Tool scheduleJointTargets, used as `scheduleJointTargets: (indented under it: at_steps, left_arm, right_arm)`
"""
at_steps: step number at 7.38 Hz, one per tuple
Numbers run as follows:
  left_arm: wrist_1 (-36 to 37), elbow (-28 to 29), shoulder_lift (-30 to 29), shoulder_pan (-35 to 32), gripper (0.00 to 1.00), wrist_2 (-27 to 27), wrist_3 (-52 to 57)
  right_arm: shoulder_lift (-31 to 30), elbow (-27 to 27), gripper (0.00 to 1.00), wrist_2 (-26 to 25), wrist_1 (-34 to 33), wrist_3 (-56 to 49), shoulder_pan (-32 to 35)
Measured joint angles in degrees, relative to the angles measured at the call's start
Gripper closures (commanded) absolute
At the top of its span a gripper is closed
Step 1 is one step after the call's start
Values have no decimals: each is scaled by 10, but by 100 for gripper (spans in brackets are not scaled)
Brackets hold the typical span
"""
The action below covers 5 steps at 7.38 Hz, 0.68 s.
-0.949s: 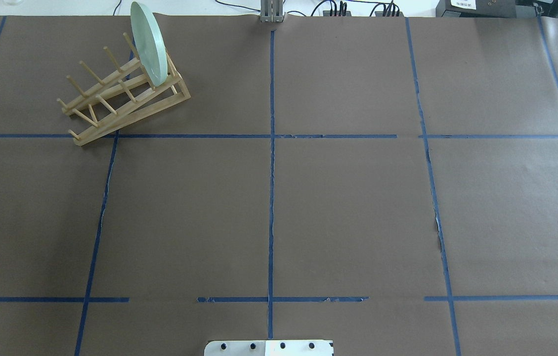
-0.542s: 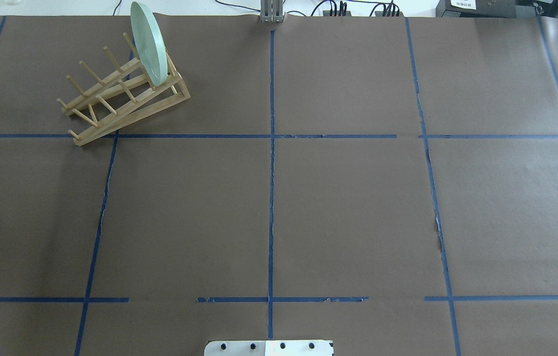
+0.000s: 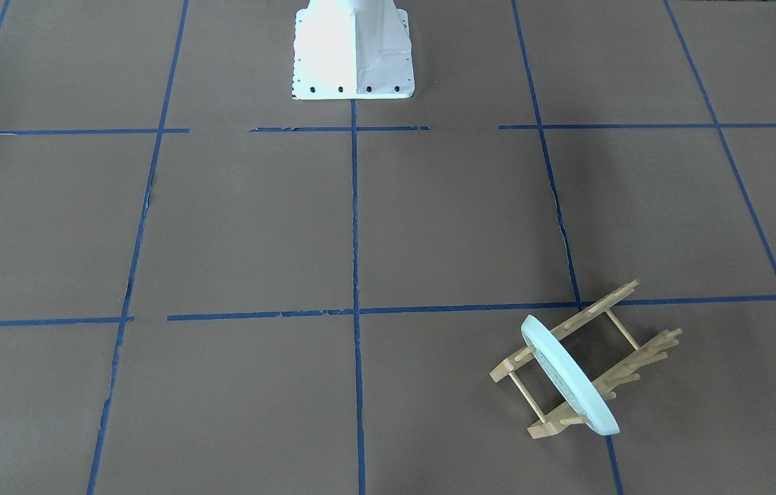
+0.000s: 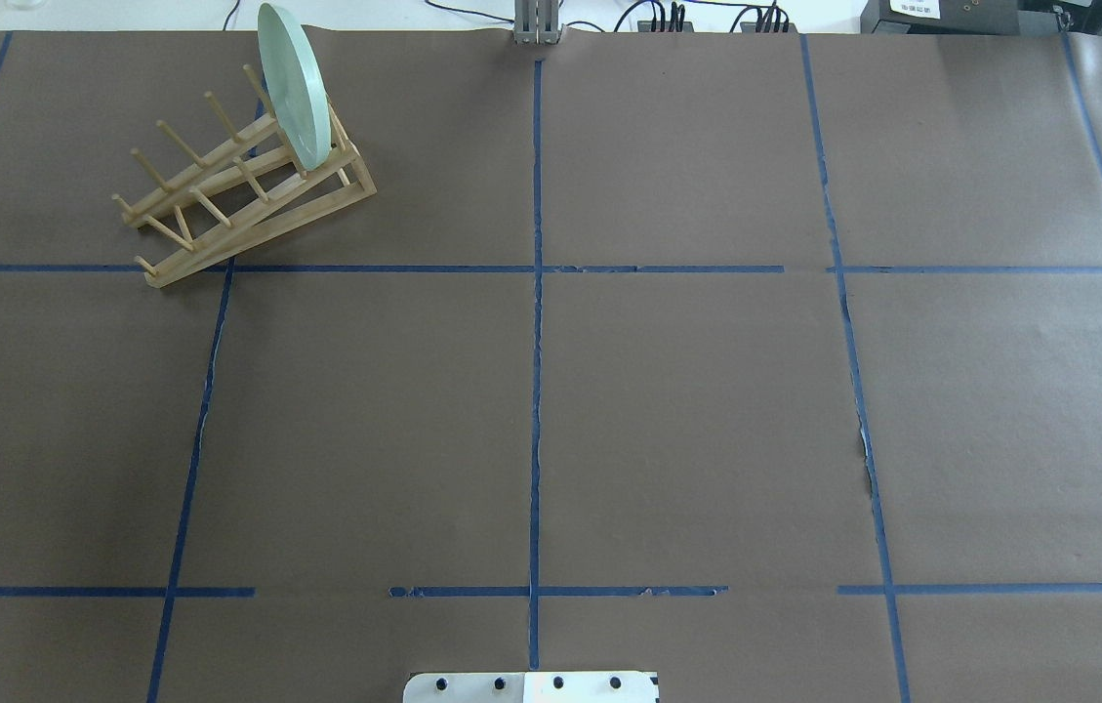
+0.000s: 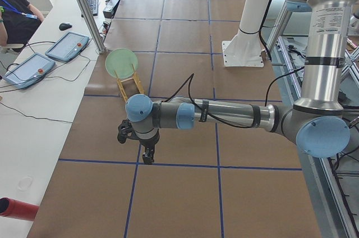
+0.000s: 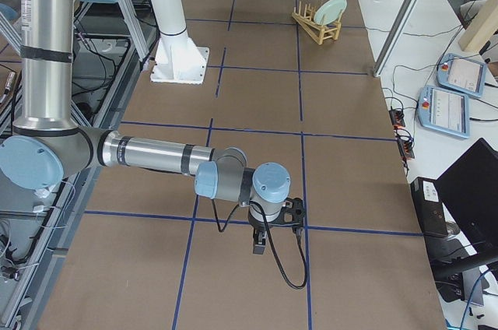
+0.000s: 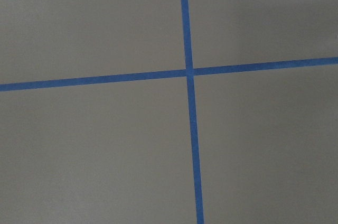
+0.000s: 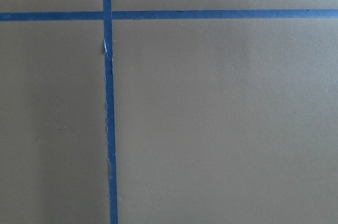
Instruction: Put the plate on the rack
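Overhead exterior view: the plate (image 4: 292, 83) stands on edge in the rack (image 4: 248, 200), end slot, far-left on the bench (image 4: 687, 410). The left arm's fingers (image 5: 147, 158) hang nearer than the right arm's fingers (image 6: 259, 246), and both are well apart from it. Their opening cannot be told.

Plate (image 4: 295, 93): round, pale mint green, raised rim. I see it standing on edge, leaning slightly, slotted between the pegs at one end of the rack.

Rack (image 4: 297, 219): light wood, two pegged rails joined by thin dowels. I see it set diagonally, upper left of the overhead frame.
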Motion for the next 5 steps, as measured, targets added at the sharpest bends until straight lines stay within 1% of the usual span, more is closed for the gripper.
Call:
scheduleJointTargets:
  at_steps: [3,5]
  left_arm:
    - [5,-5,1,-22,0,1,32]
    - [5,-2,1,-25,0,1,38]
  right_arm:
    - [0,0,0,0,0,0,0]
    - [0,0,0,0,0,0,0]
